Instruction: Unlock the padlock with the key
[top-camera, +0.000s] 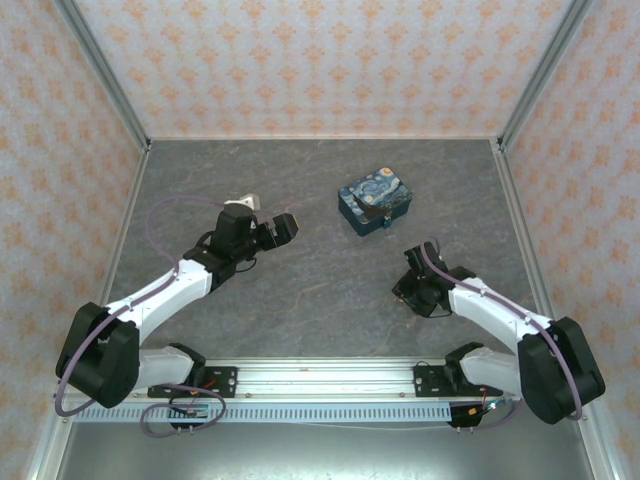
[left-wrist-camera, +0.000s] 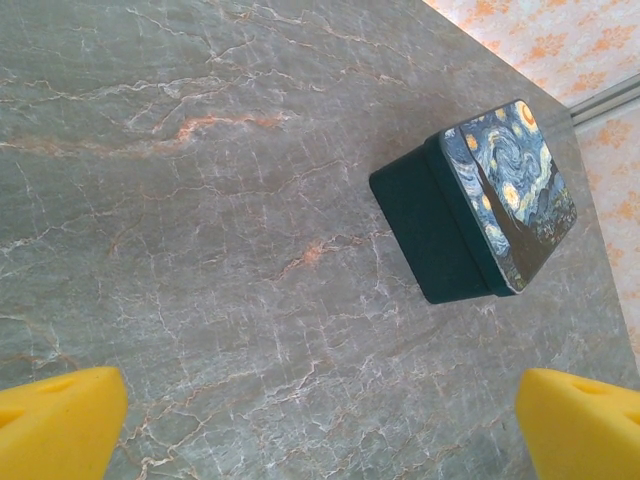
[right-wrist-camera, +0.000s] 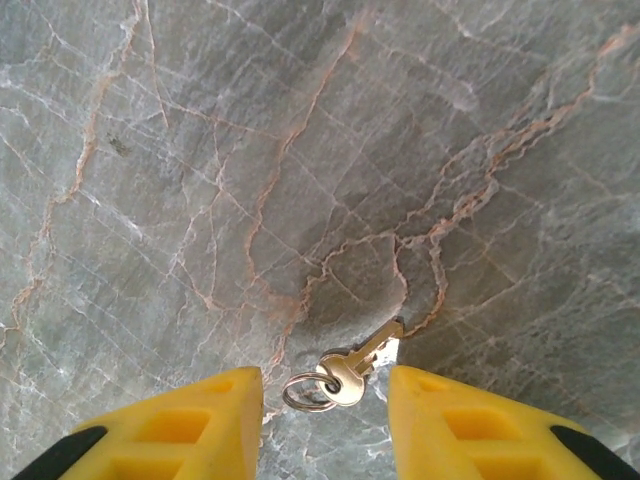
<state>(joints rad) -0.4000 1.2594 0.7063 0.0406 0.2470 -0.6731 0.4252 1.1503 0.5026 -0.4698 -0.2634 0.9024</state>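
From above, the left claw (top-camera: 282, 230) hangs over the grey stone tabletop (top-camera: 300, 300) well to the left of a dark blue box (top-camera: 375, 203) with a swirl-painting lid, while the right claw (top-camera: 416, 288) sits low over the tabletop, nearer than the box and to its right. The left wrist view has the left claw's yellow fingers (left-wrist-camera: 60, 425) spread wide apart, gripping nothing, with the box beyond them to the right. In the right wrist view the right claw stands apart, and the key (right-wrist-camera: 352, 368) on its ring lies flat on the tabletop in the gap between its fingers (right-wrist-camera: 200, 420).
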